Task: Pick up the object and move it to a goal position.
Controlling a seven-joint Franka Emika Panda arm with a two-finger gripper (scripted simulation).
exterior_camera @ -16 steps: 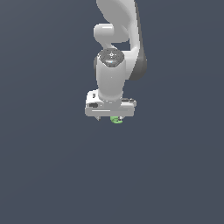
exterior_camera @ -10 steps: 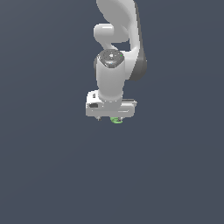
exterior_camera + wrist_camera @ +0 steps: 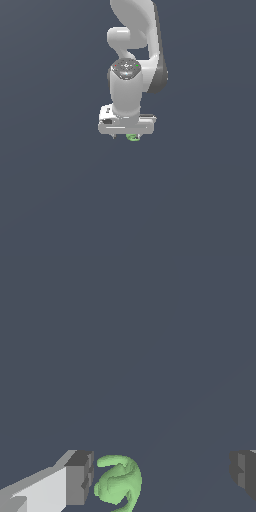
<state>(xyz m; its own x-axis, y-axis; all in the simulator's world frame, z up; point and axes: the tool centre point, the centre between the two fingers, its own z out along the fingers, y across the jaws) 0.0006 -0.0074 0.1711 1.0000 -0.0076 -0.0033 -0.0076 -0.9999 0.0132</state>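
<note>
Pincer (image 3: 162, 478) jaws wide apart, object (image 3: 119, 482) beside one finger (image 3: 80, 477).

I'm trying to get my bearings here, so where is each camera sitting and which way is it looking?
Exterior view: off the arm, looking at the white arm, its gripper and the green object against plain grey.
Wrist view: on the wrist, looking past the fingers at the green object, close to one pad, jaws wide.
Shared: the green object and the gripper.

Flat, even simulator light — sharp, no glare, shadowless background.
</note>
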